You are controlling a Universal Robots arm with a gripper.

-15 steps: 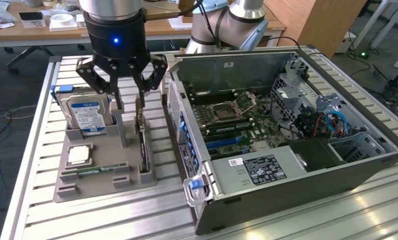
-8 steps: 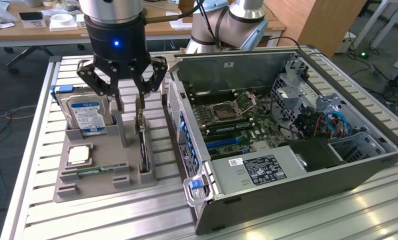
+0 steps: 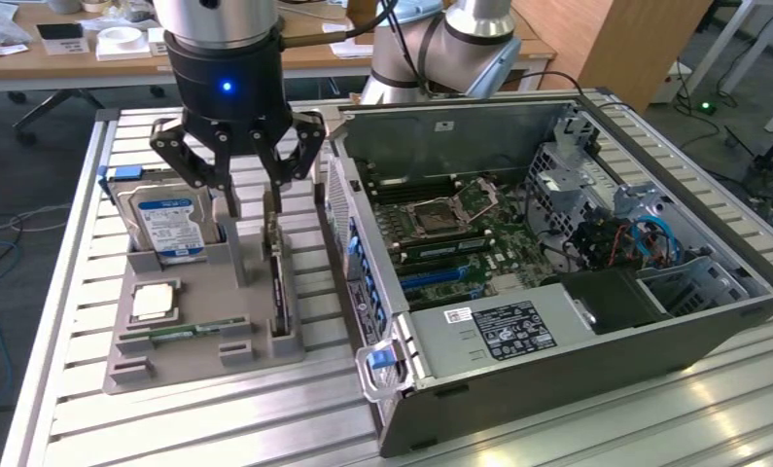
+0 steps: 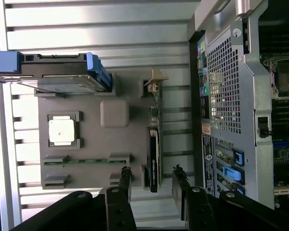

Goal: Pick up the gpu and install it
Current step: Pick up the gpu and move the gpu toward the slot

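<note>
The gpu [image 3: 280, 287] is a slim dark card standing on edge in a slot of the grey holder tray [image 3: 198, 365], beside the open computer case [image 3: 555, 243]. My gripper [image 3: 254, 201] hangs open above the card, holding nothing. In the wrist view the two black fingers [image 4: 125, 179] stand on either side of the gpu [image 4: 154, 151], apart from it. The motherboard [image 3: 451, 229] lies exposed inside the case.
The tray also holds a silver hard drive with a blue-white label [image 3: 165, 222], a processor chip [image 3: 153, 302] and a green memory stick [image 3: 179, 333]. The case's rear panel [image 4: 226, 96] stands close beside the tray. A slatted metal table [image 3: 230, 428] carries everything.
</note>
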